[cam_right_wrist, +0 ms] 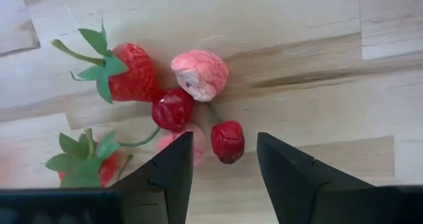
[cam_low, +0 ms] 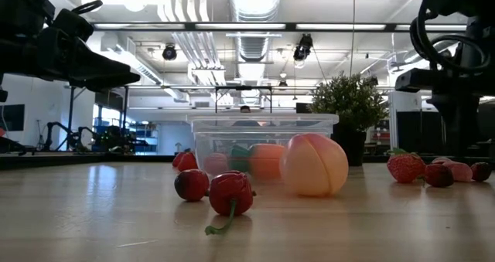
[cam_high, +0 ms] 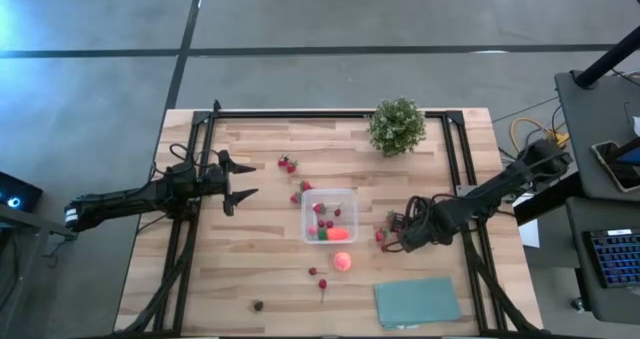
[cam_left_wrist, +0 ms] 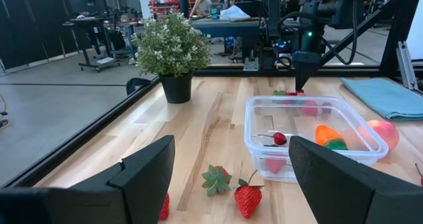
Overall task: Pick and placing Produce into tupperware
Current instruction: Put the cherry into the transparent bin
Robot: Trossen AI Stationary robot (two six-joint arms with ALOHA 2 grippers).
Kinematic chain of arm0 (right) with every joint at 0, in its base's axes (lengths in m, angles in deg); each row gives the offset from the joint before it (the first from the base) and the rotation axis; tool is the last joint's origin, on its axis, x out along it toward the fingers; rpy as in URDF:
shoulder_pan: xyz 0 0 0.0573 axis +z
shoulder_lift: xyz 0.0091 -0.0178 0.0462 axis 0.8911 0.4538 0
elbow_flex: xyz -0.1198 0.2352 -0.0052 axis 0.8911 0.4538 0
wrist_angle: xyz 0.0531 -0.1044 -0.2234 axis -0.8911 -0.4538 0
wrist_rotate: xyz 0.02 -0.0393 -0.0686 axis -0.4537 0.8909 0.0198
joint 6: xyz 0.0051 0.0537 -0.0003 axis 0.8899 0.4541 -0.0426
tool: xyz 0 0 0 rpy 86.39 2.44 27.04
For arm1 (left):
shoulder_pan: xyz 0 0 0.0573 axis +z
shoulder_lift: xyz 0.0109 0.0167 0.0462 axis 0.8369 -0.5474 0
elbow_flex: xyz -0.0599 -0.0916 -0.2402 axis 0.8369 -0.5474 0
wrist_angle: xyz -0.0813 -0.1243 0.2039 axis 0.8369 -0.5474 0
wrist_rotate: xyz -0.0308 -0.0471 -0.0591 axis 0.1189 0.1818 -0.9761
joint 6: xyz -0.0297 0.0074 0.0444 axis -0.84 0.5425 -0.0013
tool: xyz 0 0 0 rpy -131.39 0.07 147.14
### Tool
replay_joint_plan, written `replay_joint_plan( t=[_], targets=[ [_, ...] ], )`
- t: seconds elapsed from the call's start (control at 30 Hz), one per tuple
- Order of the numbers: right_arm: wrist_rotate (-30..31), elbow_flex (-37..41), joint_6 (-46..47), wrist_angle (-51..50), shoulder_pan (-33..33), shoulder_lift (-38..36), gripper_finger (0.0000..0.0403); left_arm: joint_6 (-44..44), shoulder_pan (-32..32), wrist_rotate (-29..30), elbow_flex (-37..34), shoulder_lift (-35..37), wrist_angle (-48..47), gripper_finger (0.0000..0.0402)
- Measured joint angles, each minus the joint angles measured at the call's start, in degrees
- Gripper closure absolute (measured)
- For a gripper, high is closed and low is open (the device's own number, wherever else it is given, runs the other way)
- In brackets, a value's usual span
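Right gripper (cam_right_wrist: 225,161) apart around a cherry (cam_right_wrist: 228,141) on the bench (cam_high: 260,269), left gripper (cam_high: 240,182) wide apart, tupperware (cam_high: 329,216) between.

Wooden table (cam_high: 260,269) carries tupperware (cam_high: 329,217), scattered produce (cam_high: 342,262), potted plant (cam_high: 397,126), teal cloth (cam_high: 417,302).

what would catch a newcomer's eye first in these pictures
Probably the clear container in the middle of the table, already holding a few bright toy fruits, with a pink-orange peach lying just outside it. Next, the right gripper coming down around a small red cherry in a cluster of strawberries to the container's right. The bushy potted plant at the far edge also stands out.
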Motion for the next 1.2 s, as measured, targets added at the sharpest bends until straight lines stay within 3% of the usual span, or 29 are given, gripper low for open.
replay_joint_plan(
  t=[1.2],
  targets=[
    [-0.11,0.22,-0.11,2.17,0.07,2.01,0.0335,0.0,-0.01,-0.01,0.01,0.01,-0.02,0.0119]
  ],
)
